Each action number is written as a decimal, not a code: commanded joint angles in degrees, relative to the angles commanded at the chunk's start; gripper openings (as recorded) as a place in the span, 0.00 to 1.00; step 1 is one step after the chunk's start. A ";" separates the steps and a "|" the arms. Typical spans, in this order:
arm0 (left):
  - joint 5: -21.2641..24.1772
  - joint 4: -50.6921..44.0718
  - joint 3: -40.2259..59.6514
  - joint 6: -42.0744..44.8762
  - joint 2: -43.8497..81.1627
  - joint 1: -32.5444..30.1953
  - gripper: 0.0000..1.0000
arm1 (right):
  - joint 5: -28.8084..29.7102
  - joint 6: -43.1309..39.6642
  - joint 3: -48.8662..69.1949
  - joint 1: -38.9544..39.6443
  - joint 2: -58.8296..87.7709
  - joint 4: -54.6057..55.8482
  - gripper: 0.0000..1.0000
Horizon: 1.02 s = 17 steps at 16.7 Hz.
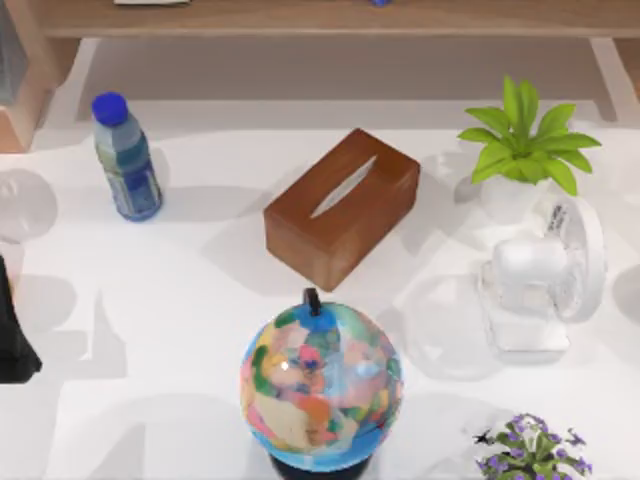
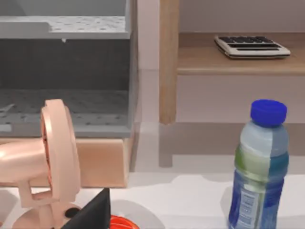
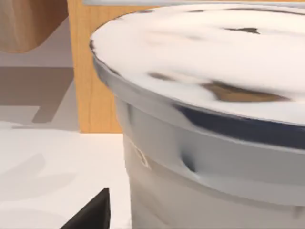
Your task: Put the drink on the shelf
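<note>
Ahead of my left gripper stands the drink, a blue-capped bottle, upright with its long axis vertical and its side wall toward me. I cannot tell whether that gripper is apart or together. Behind the drink and to its left rises a wooden post. Further off, the shelf runs along the table's far edge, so the drink has to go up and away from me. My left arm sits parked at the table's left edge, so I judge the left arm nearer.
</note>
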 joint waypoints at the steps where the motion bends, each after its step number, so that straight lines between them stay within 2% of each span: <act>1: 0.00 0.00 0.00 0.00 0.00 0.00 1.00 | 1.41 0.19 1.52 1.42 0.76 -0.65 1.00; 7: 0.00 0.00 0.00 0.00 0.00 0.00 1.00 | 3.11 0.42 3.29 3.11 1.67 -1.44 1.00; 17: 0.00 0.00 0.00 0.00 0.00 0.00 1.00 | 3.11 0.42 3.29 3.11 1.67 -1.44 0.25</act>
